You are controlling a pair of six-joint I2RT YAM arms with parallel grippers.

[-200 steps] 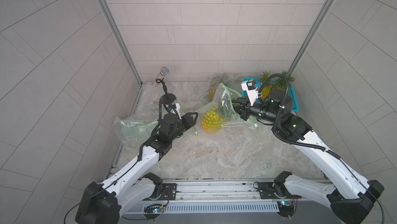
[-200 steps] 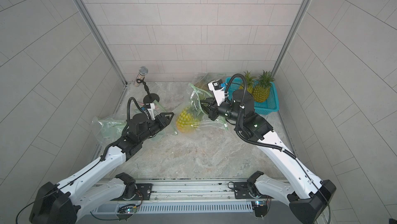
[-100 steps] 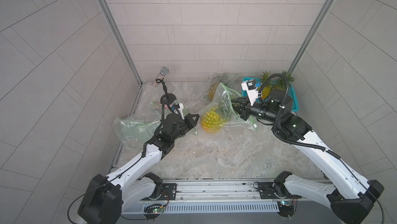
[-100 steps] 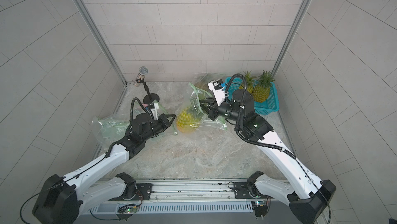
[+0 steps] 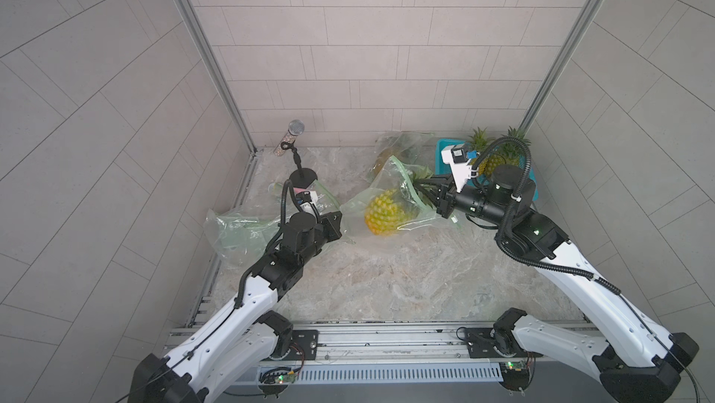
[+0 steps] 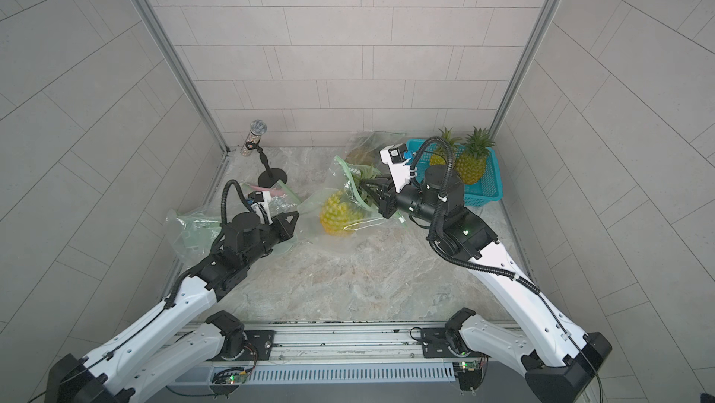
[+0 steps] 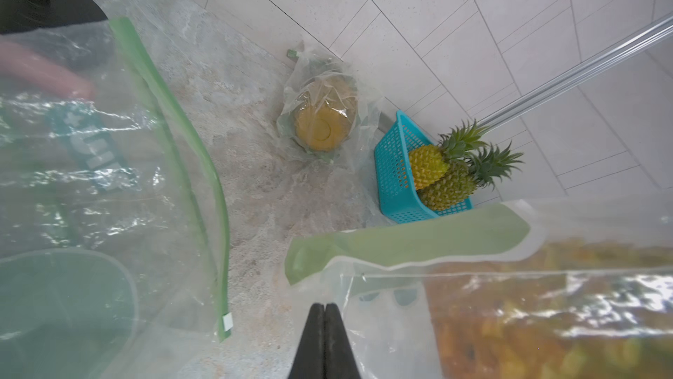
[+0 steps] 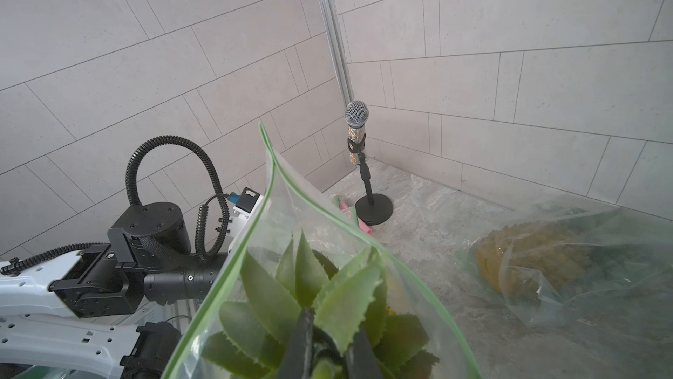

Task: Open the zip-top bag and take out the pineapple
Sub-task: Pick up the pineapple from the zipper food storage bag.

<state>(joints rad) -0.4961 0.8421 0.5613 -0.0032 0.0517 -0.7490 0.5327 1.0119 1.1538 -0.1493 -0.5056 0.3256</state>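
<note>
The right tool reaches through the open mouth of the zip-top bag and is clamped on the crown of the pineapple. The bag lies on the table at mid-width, nearer the far edge than the near edge. The fruit lies on its side inside, crown toward the right edge. The left tool is closed at the bag's end opposite the mouth. The wrist view does not show whether film is caught between its jaws.

Recommended procedure for extraction:

1. Verify that the left tool anchors the film. If it grips nothing, reopen it and pinch the bag corner.
2. Draw the right tool along the fruit's axis toward the right edge, low and steady.
3. Guide the leaves clear of the zip rim; their serrated edges are likely to snag film.
4. Caution: without an anchor, the bag probably drags along with the fruit, and a crown grip may slip.
</note>
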